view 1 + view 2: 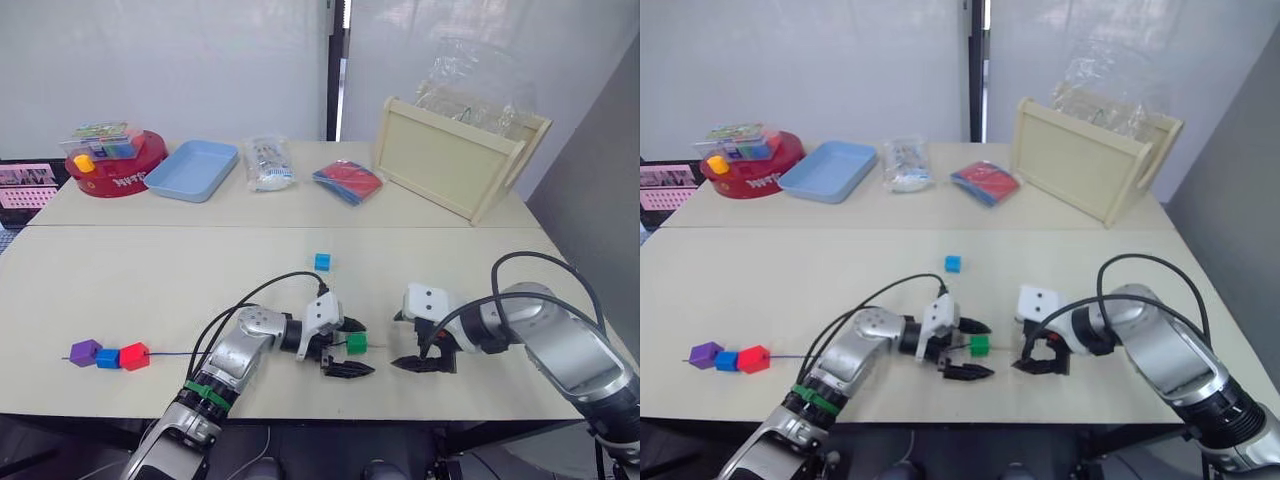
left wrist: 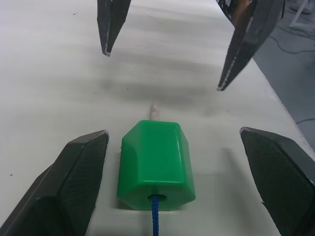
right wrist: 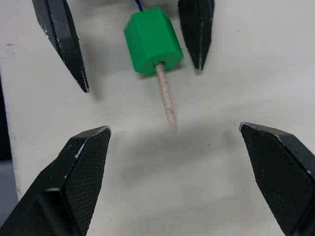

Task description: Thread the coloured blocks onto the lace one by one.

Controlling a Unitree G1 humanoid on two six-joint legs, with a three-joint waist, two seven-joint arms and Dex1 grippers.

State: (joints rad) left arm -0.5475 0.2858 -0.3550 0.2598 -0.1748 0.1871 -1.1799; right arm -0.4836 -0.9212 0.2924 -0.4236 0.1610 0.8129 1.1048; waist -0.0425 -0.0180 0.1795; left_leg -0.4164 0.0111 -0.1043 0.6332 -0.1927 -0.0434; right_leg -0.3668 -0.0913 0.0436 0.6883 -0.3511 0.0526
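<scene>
Green block (image 2: 156,169) sits threaded on the lace (image 3: 166,101) between both wide-apart hands (image 1: 347,347) (image 1: 421,342).

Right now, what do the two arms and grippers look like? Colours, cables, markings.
Both arms are silver-grey metal with rounded casings. The left gripper and right gripper each have a white block at the wrist and two black, pointed fingers with a fine textured surface. Thick black cables loop from each forearm to the wrist. The left forearm carries a green band. No lettering is legible.
</scene>
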